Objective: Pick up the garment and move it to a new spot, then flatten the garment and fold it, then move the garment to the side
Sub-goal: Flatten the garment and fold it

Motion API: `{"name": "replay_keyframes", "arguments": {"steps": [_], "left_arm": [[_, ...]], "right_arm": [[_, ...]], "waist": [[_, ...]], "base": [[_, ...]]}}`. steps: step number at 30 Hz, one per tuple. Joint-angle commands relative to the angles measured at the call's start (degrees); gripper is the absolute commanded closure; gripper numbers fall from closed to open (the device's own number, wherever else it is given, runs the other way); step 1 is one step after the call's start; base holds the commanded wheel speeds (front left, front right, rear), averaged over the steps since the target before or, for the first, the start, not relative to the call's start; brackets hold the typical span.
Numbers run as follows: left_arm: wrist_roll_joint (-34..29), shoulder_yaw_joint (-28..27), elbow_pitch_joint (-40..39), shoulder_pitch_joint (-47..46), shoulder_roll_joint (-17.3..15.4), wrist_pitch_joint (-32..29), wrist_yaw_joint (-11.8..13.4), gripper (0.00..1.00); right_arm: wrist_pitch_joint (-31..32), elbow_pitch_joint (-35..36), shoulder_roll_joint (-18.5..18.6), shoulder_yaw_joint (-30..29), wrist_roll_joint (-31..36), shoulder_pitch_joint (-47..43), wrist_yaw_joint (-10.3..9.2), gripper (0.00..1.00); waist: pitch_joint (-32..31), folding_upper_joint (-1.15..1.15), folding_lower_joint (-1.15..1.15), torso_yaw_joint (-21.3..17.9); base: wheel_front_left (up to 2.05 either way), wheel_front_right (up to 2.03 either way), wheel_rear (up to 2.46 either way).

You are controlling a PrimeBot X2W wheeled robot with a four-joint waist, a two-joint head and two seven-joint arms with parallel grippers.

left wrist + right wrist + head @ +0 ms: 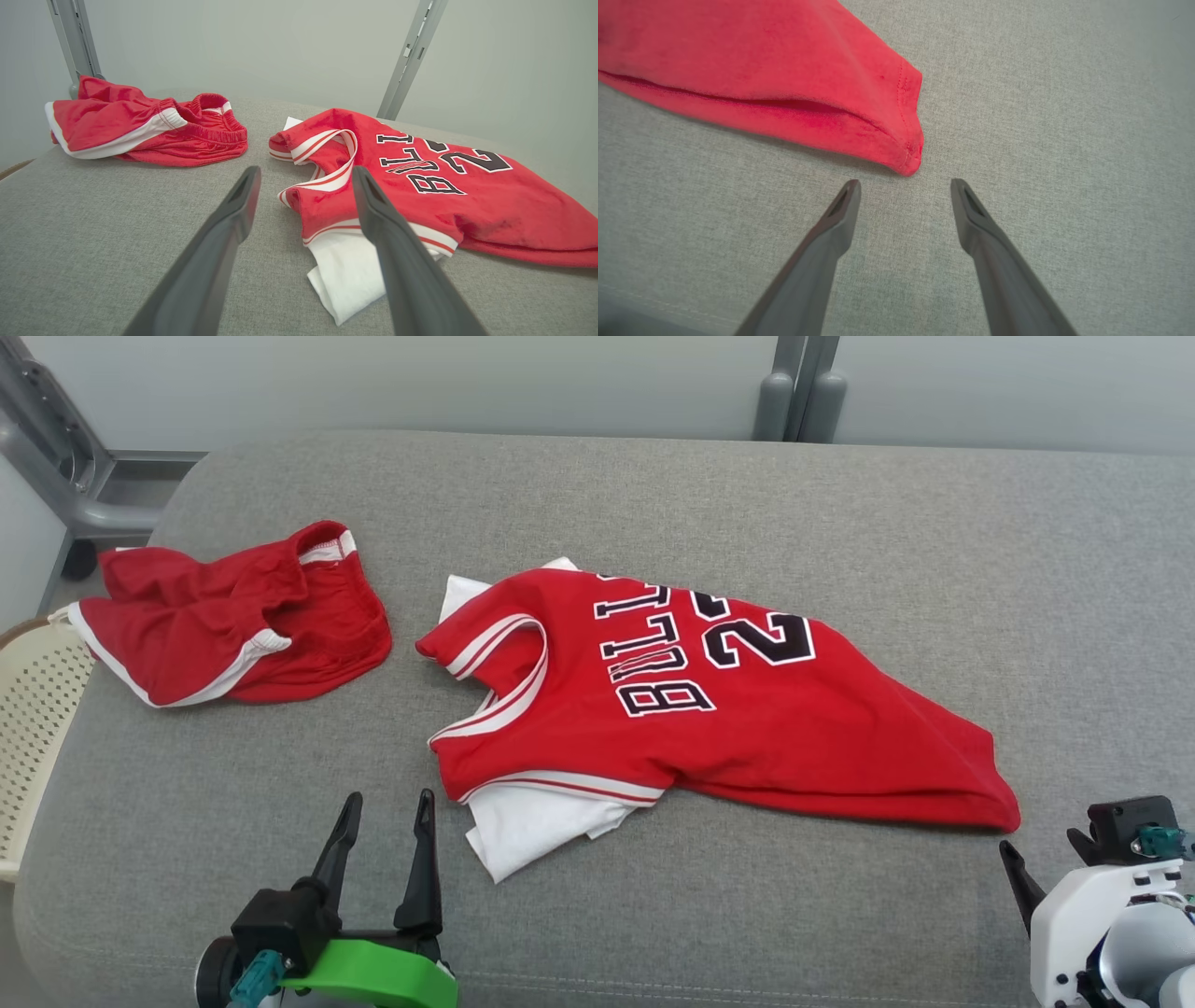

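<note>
Your red jersey [709,709] lies mid-worktop [840,504], its long axis running left to right. Its hem corner [910,158] sits just beyond your right tool [903,184], the nearer one, which stands wide and empty. Your left tool [389,798], also wide, faces the striped armhole [540,658]. The cloth is a soft, limp, wrinkled knit.

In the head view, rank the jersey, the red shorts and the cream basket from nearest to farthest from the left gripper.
1. Jersey, just right of the left gripper.
2. Red shorts, farther back, to its left.
3. Cream basket, at the far left edge.
</note>
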State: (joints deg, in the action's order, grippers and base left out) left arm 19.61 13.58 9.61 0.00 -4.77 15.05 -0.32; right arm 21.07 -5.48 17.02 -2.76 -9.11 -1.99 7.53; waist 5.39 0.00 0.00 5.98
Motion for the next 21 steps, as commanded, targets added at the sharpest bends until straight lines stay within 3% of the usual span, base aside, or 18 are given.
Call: {"name": "replay_keyframes", "arguments": {"steps": [1,14,21], "left_arm": [[0.3,0.0,0.1,0.6,-0.4,0.2,0.0,0.0],[2.4,-2.6,2.4,2.9,-1.0,-0.4,2.4,0.0],[2.4,-2.3,2.7,3.3,-2.7,-1.9,1.6,0.0]], "right_arm": [[-0.4,0.5,-0.5,-0.5,0.6,-0.7,-0.08,0.0],[-15.0,2.0,-12.5,-7.3,0.3,-2.9,-0.08,0.0],[-23.5,-1.3,-14.1,-5.8,-6.3,-1.4,-0.07,0.0]], "waist": [[-0.4,0.0,0.0,-0.3],[-5.9,0.0,0.0,-1.7],[-8.1,0.0,0.0,-2.5]], "base": [[0.0,0.0,0.0],[0.0,0.0,0.0],[0.0,0.0,0.0]]}}
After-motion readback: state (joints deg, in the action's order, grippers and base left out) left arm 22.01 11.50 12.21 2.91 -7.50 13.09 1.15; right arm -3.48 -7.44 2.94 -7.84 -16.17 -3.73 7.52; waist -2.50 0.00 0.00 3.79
